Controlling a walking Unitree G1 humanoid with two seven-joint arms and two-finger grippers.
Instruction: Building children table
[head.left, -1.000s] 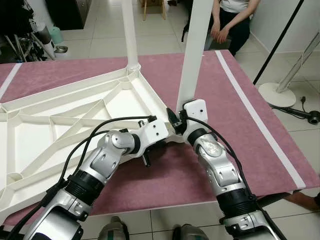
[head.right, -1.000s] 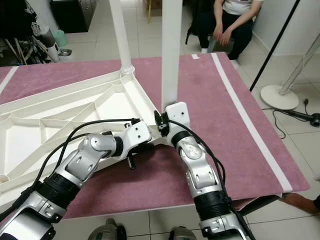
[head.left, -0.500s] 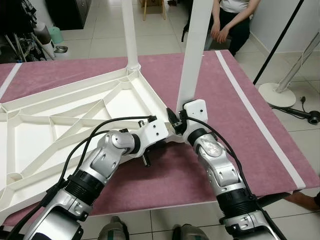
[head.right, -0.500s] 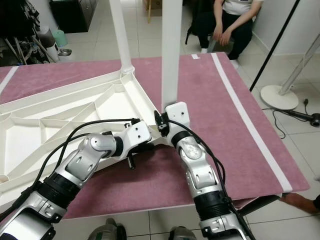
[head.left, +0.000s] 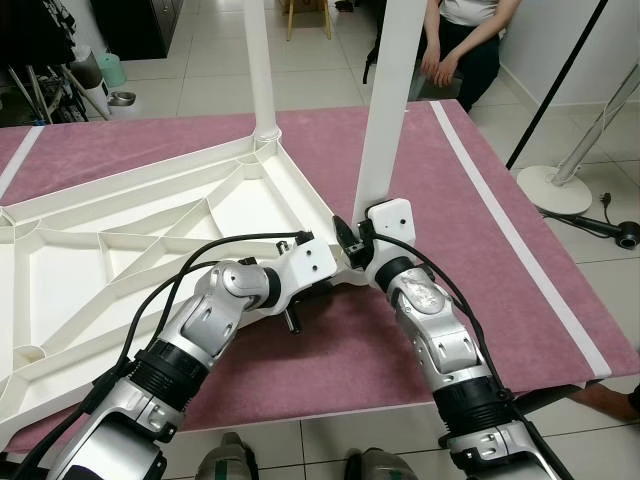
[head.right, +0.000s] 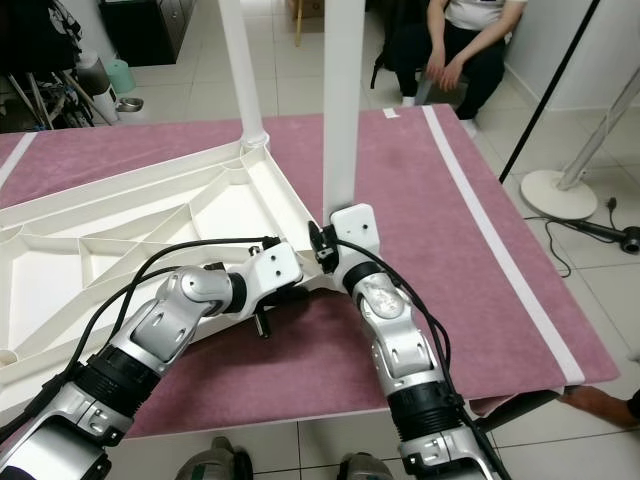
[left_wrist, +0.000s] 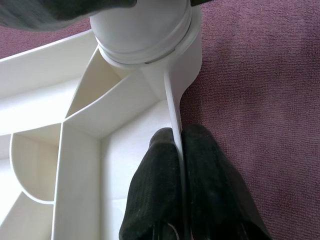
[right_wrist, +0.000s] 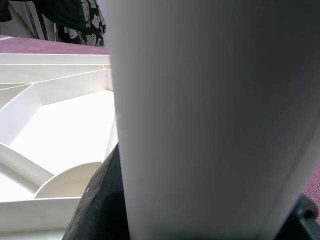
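Observation:
The white plastic table top (head.left: 150, 230) lies upside down on the maroon mat, ribs up. One white leg (head.left: 261, 70) stands in its far corner socket. A second white leg (head.left: 385, 110) stands upright at the near right corner. My right gripper (head.left: 352, 240) is shut on the base of this leg (right_wrist: 210, 125). My left gripper (left_wrist: 177, 165) is shut on the table top's thin rim wall (left_wrist: 172, 110) just beside that corner socket (left_wrist: 142, 30), one finger on each side.
The maroon mat (head.left: 470, 220) with a white stripe covers the work table, whose right and near edges are close. A seated person (head.left: 465, 40) is beyond the far edge. A lamp stand base (head.left: 555, 185) and cables lie on the tiled floor at right.

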